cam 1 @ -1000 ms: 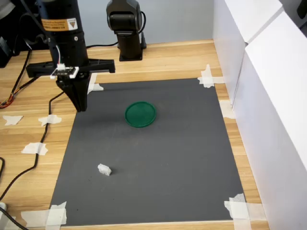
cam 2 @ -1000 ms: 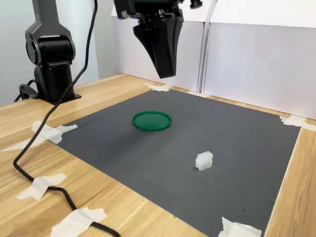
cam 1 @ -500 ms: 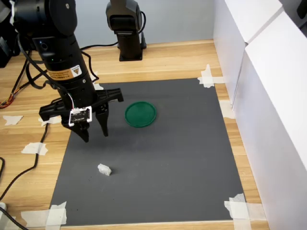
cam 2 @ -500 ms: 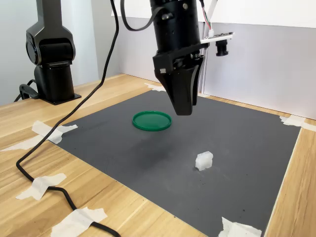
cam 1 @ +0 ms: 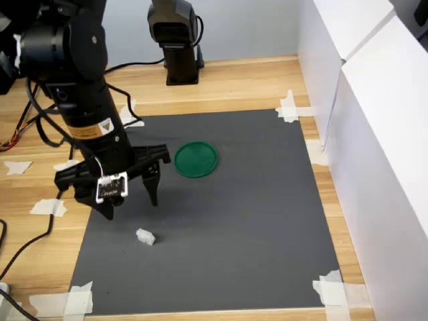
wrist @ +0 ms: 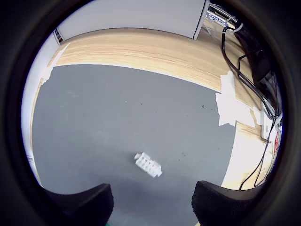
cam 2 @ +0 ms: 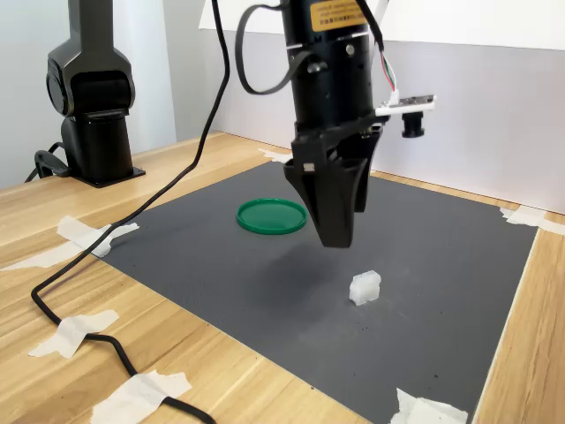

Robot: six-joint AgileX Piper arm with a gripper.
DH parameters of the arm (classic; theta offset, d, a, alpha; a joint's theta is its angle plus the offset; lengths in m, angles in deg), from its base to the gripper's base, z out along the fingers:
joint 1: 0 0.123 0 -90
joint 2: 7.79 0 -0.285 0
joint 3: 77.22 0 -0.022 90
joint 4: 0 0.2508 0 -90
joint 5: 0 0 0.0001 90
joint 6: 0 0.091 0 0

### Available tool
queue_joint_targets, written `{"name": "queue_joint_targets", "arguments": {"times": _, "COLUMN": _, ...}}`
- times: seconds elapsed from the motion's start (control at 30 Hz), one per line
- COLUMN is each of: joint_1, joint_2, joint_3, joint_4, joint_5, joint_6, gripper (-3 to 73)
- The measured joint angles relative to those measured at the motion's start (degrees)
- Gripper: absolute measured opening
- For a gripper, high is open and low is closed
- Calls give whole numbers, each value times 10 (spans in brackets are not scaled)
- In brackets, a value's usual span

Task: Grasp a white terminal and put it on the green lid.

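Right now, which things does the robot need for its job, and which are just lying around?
Needed for the job:
- the white terminal
- the green lid
- the gripper, open above the mat

Just lying around:
- the tape pieces
- the black cable
- the second robot base
- the white boards

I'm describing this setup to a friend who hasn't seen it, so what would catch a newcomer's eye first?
The big black robot arm dominates, its gripper hanging jaws-open above the dark grey mat taped to the wooden table. Just below it, a tiny white terminal lies alone on the mat near the first exterior view's lower left. The green lid sits flat and empty further up the mat, clear of the arm.
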Motion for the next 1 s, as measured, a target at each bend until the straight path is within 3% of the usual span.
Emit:
{"name": "queue_joint_targets", "arguments": {"times": 0.33, "joint_1": 0, "joint_2": 104, "joint_3": -94, "joint_4": 8, "joint_5": 56, "joint_6": -2, "gripper": 715}}
{"name": "queue_joint_targets", "arguments": {"times": 0.7, "joint_1": 0, "joint_2": 128, "joint_3": -110, "joint_4": 35, "joint_5": 85, "joint_6": -2, "gripper": 712}}
{"name": "queue_joint_targets", "arguments": {"times": 0.9, "joint_1": 0, "joint_2": 129, "joint_3": -111, "joint_4": 36, "joint_5": 87, "joint_6": -3, "gripper": 616}}
{"name": "queue_joint_targets", "arguments": {"times": 1.0, "joint_1": 0, "joint_2": 130, "joint_3": -111, "joint_4": 36, "joint_5": 88, "joint_6": -2, "gripper": 508}}
